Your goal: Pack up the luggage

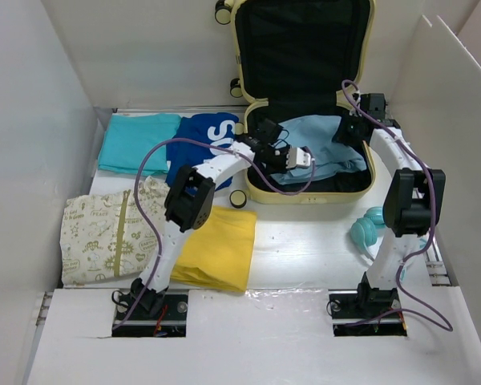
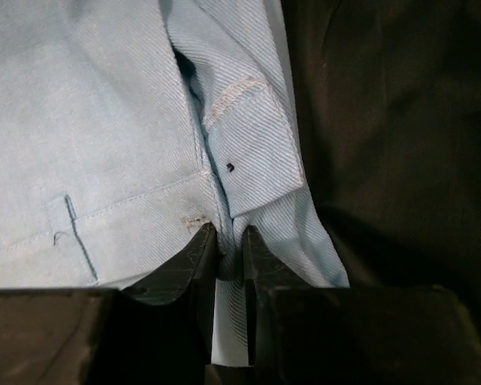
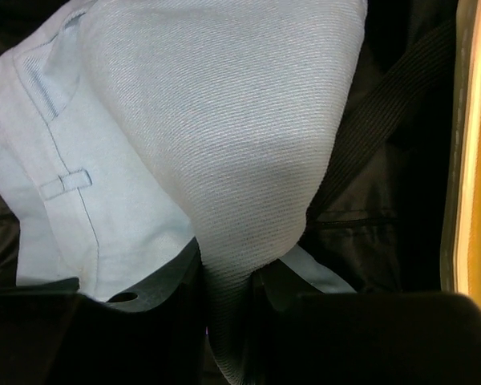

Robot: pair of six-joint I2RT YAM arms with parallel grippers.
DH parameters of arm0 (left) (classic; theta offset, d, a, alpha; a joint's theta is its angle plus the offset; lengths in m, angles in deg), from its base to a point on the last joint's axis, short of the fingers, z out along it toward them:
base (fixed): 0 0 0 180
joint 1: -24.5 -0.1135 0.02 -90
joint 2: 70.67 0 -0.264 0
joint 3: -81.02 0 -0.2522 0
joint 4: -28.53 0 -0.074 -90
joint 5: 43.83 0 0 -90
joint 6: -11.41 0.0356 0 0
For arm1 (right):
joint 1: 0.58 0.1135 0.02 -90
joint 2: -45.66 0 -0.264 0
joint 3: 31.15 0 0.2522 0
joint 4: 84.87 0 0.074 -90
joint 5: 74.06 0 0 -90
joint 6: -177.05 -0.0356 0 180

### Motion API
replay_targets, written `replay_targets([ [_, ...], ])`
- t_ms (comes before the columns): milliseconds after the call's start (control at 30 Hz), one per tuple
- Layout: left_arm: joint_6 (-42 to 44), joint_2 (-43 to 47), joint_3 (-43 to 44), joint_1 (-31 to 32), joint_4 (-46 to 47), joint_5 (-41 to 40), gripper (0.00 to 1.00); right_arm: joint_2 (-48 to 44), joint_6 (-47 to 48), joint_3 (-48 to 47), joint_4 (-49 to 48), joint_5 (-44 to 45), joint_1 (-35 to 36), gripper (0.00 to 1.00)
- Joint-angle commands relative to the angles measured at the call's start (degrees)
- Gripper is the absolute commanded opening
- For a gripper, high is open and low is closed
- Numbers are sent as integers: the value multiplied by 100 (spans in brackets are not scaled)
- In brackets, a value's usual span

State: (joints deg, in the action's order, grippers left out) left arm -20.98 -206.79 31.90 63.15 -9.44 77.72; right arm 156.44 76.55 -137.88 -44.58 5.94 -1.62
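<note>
Pale-blue garment [image 1: 325, 140] pinched by left hand [image 2: 227, 237] and right hand [image 3: 224, 273] inside luggage [image 1: 305, 195], far tabletop [image 1: 305, 241] edge: lower level, partly lifted.

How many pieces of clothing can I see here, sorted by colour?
pale blue garment, in the luggage: 1
turquoise garment: 1
royal blue shirt: 1
cream patterned garment: 1
yellow garment: 1
Total: 5
</note>
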Motion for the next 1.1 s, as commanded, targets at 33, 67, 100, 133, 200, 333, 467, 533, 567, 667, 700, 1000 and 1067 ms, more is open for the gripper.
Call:
replay_targets([
  [33, 591, 515, 294, -463, -391, -491, 0, -13, 197, -476, 221, -222, 95, 0],
  [67, 768, 603, 242, -516, -444, -553, 0, -13, 198, -642, 387, -161, 95, 0],
  [100, 953, 682, 241, -569, -558, -675, 0, -13, 250, -696, 441, -99, 95, 0],
  [133, 1146, 796, 163, -674, -637, -737, 0, -13, 250, -775, 494, 14, 95, 0],
  [200, 1628, 797, 83, -745, -822, -869, 0, 110, 250, -845, 564, 76, 95, 0],
  [333, 1982, 797, -180, -745, -1270, -810, 0, 417, 303, -898, 827, 288, 42, 1],
  [467, 1983, 797, -383, -606, -1323, -703, 0, 663, 303, -898, 881, 743, -19, 32],
  [533, 1983, 797, -523, -552, -1376, -537, 7, 716, 452, -951, 881, 894, -19, 55],
  [567, 2061, 797, -524, -552, -1498, -266, 29, 717, 531, -1038, 933, 964, -19, 59],
  [667, 2123, 850, -524, -604, -1622, 87, 50, 656, 1021, -1504, 986, 1017, 50, 70],
  [700, 2054, 850, -463, -605, -1622, 140, 58, 655, 1163, -1662, 1073, 1087, 51, 72],
  [1000, 649, 1096, -58, -964, -1166, 711, 75, 129, 1868, -2466, 1490, 2670, 806, 73],
  [1067, 51, 1148, 65, -1035, -894, 905, 75, 67, 1868, -2201, 1225, 2155, 807, 62],
])
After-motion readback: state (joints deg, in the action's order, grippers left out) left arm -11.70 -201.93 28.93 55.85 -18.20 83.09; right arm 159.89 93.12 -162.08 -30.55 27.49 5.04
